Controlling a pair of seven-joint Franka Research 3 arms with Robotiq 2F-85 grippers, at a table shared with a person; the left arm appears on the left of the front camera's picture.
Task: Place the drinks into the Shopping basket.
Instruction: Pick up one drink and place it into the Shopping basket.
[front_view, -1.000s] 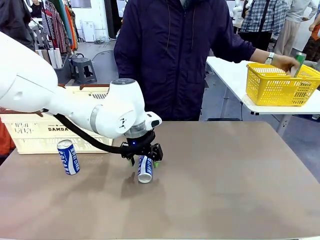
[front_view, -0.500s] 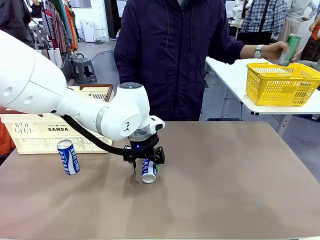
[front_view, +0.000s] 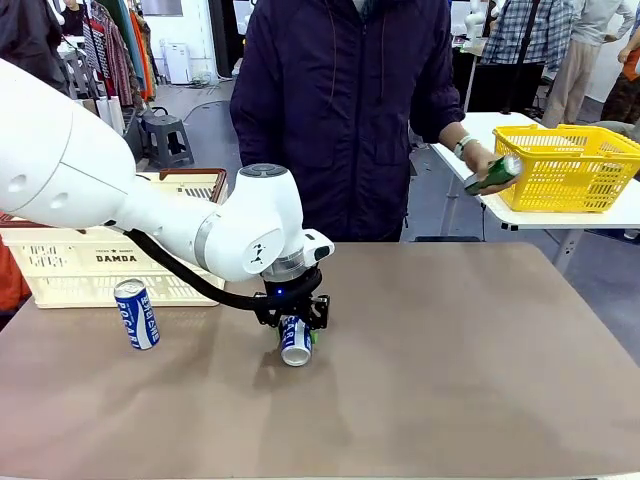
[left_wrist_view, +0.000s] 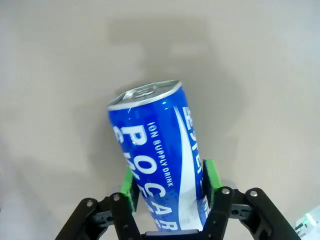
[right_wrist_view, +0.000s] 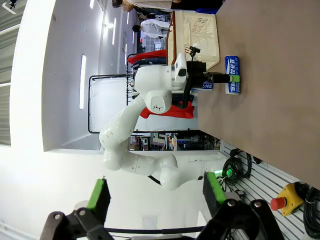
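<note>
Left wrist view: we clench our left gripper (left_wrist_view: 167, 186) across the lying can (left_wrist_view: 150, 150), right of the basket (front_view: 60, 285), for lifting.

I see one blue-and-white can (front_view: 137, 314) upright on the desk (front_view: 450, 350) at near left, just in front of the cream slotted basket (front_view: 90, 262) with its brown rim. A second blue can (front_view: 294, 340) lies mid-desk, silver bottom toward me, pinched by the left claw (front_view: 296, 322). A green can (front_view: 492, 175) is tilted in a person's hand (front_view: 478, 160), far right.
</note>
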